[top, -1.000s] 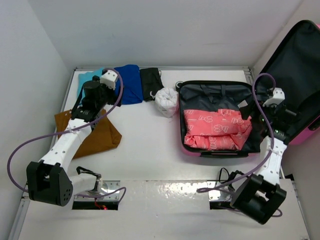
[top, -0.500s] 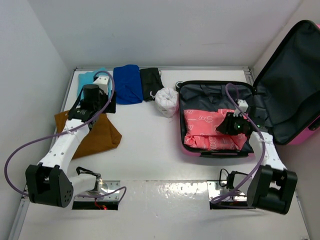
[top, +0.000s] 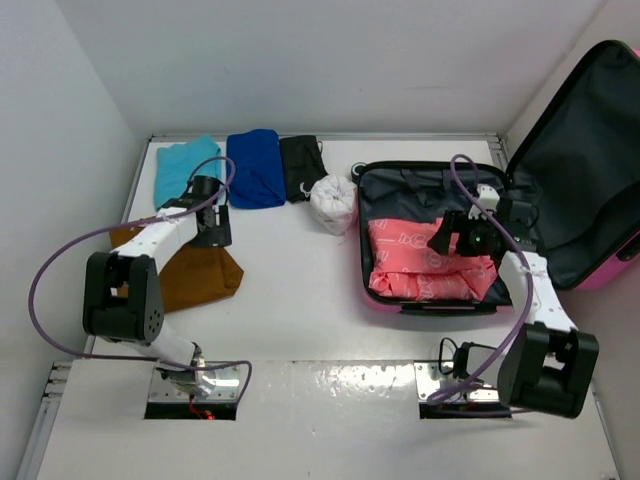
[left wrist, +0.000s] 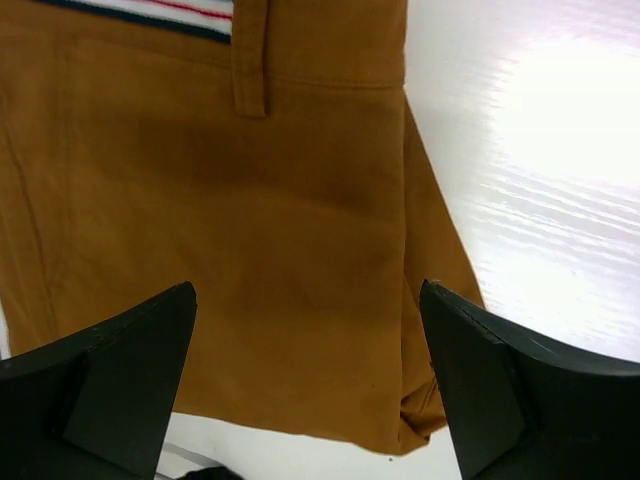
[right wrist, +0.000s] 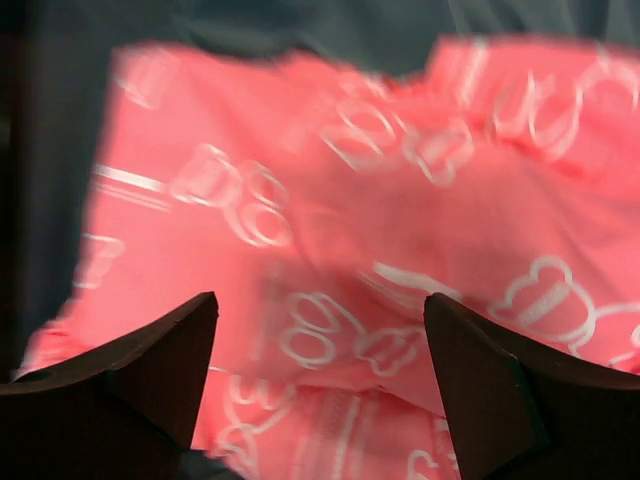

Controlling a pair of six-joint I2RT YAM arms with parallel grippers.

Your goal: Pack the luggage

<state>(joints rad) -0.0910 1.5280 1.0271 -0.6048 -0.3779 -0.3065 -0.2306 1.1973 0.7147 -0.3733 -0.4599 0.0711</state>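
Note:
The pink luggage [top: 374, 298] lies open at the right, its lid [top: 585, 170] propped up, showing dark grey lining. A pink garment with white prints [top: 425, 265] lies inside it and fills the right wrist view [right wrist: 350, 200]. My right gripper [top: 445, 237] is open and empty just above that garment [right wrist: 320, 350]. My left gripper [top: 212, 225] is open and empty over the brown trousers [top: 195, 272]. The trousers lie flat between the jaws in the left wrist view [left wrist: 250, 220].
Along the back edge lie a teal cloth [top: 180, 165], a folded blue garment [top: 255, 165], a black garment [top: 302, 162] and a white bundle [top: 333, 203]. White walls enclose the table on the left, back and right.
My left arm has swung down from the blue garment to the brown trousers. My right arm came from the lid down over the pink garment in the luggage.

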